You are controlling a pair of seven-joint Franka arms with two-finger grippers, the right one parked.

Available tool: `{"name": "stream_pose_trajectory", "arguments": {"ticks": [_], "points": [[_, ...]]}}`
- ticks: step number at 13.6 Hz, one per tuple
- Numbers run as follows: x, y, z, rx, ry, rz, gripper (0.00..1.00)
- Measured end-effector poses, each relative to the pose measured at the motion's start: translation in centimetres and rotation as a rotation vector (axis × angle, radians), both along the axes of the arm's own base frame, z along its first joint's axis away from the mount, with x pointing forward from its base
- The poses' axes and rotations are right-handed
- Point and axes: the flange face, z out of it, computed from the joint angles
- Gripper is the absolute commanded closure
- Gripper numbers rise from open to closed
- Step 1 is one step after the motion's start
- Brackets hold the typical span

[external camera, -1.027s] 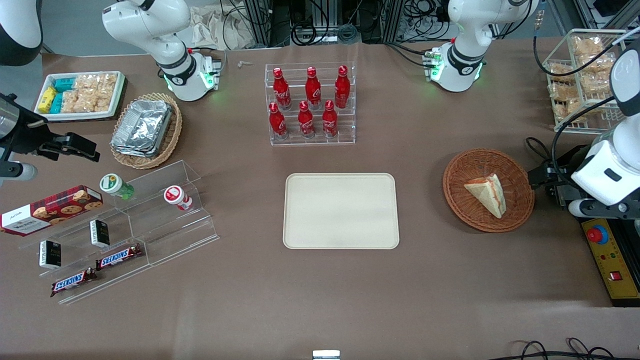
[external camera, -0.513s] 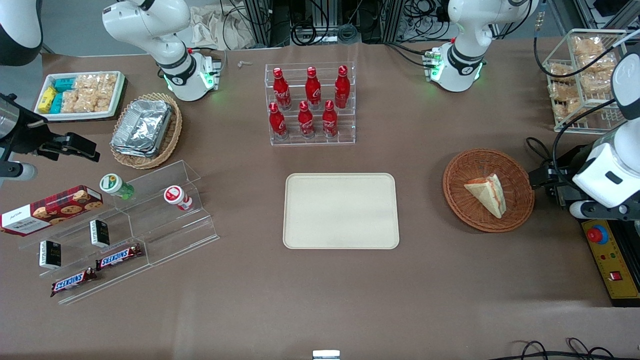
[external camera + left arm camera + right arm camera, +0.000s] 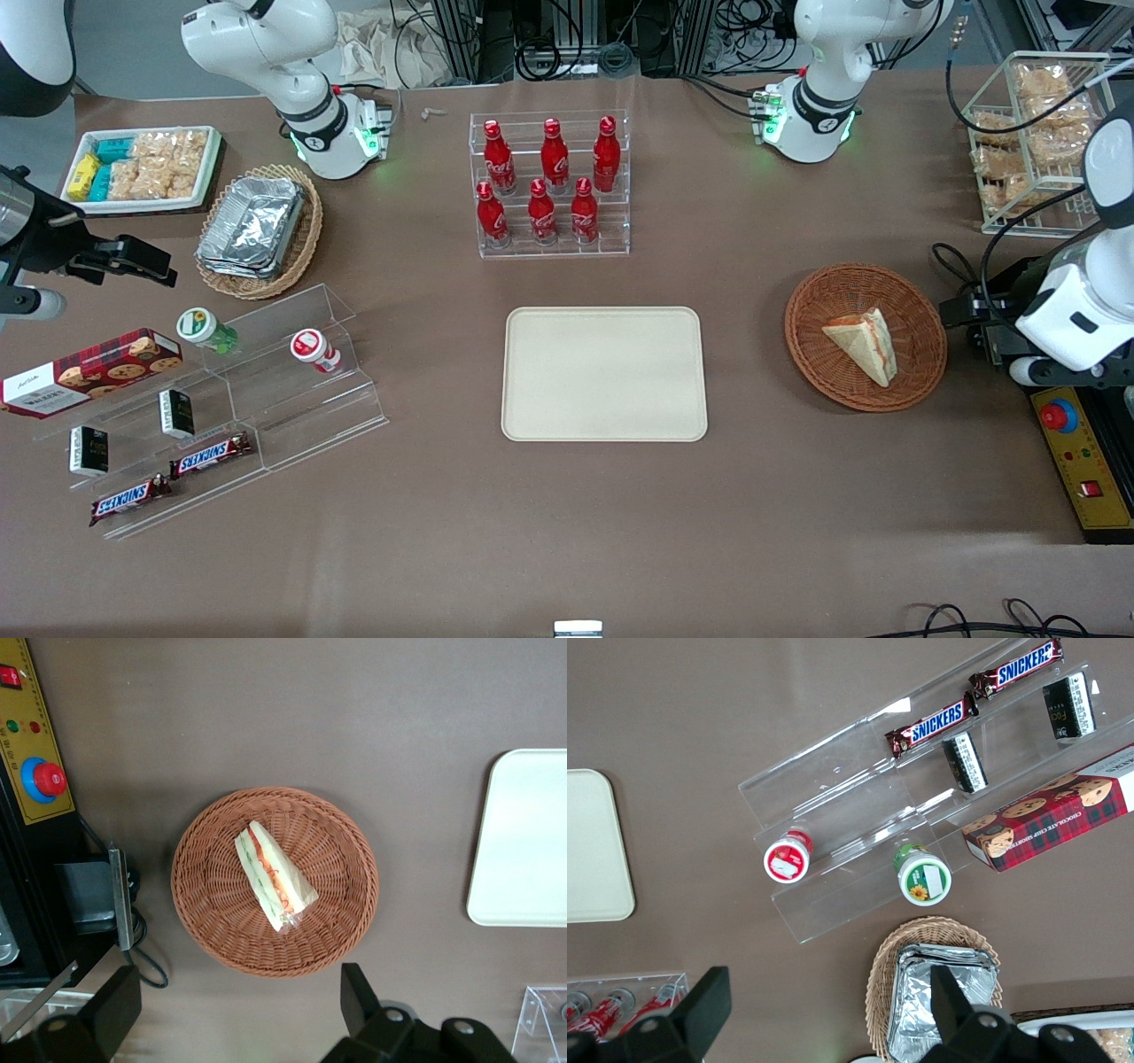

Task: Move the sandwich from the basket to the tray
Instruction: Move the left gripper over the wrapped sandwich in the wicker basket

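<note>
Our gripper (image 3: 235, 1010) hangs high above the basket (image 3: 209, 921), fingers spread wide, empty. The sandwich (image 3: 273, 873) lies inside — soft and wedge-shaped, it could slip or squash, missing the tray (image 3: 523, 837).

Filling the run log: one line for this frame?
stage: approach | tool: open, above basket, holding nothing | sandwich: lying in basket, untouched | tray: no sandwich on it

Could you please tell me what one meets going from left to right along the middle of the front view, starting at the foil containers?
Foil containers in their tan wicker basket → rack of red cola bottles → cream tray → reddish-brown basket holding the sandwich → left arm's gripper, jaws open, above the basket.
</note>
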Motion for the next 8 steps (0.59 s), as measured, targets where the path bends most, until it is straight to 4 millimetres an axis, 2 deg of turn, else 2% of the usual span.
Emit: {"name": "stream_pose_trajectory", "arguments": {"ticks": [4, 8], "points": [[-3.1, 1.4, -2.9, -0.006, -0.013, 0.043, 0.00], [-4.3, 1.1, -8.0, 0.010, 0.003, 0.143, 0.01]]}}
